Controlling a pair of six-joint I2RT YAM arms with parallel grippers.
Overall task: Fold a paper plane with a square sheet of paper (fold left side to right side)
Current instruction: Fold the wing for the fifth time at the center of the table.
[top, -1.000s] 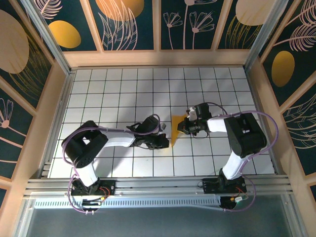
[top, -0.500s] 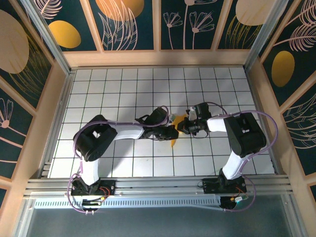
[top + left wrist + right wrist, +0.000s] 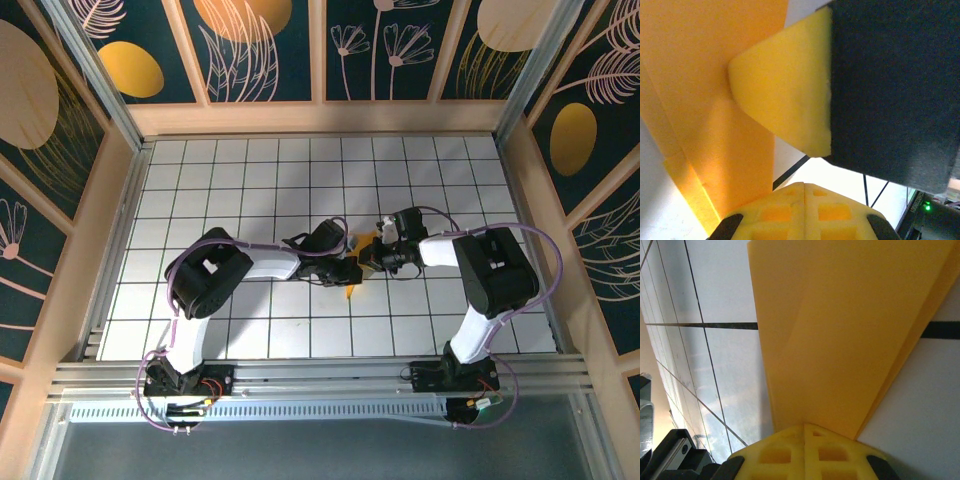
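The sheet of paper point(image 3: 366, 238) is yellow-orange and lies folded into a narrow shape on the white grid table, mostly hidden under both grippers, with a pointed end towards the near side. My left gripper point(image 3: 347, 272) is shut and rests at the paper's left edge. My right gripper point(image 3: 369, 260) is shut too, tip to tip with the left one over the paper. In the left wrist view the paper point(image 3: 700, 100) runs along the left, beside my shut left gripper point(image 3: 805, 192) and the right gripper's yellow fingertip point(image 3: 785, 95). In the right wrist view my shut right gripper point(image 3: 805, 432) presses on the paper point(image 3: 840, 330).
The white grid table point(image 3: 230, 190) stretches out left, right and behind the grippers. Wooden frame walls with dark patterned panels point(image 3: 260, 50) close in three sides. An aluminium rail point(image 3: 320, 375) runs along the near edge at the arm bases.
My left arm has swung right and away from me, bringing its gripper up against the right gripper over the paper. Less of the paper shows now. The right arm has hardly moved.
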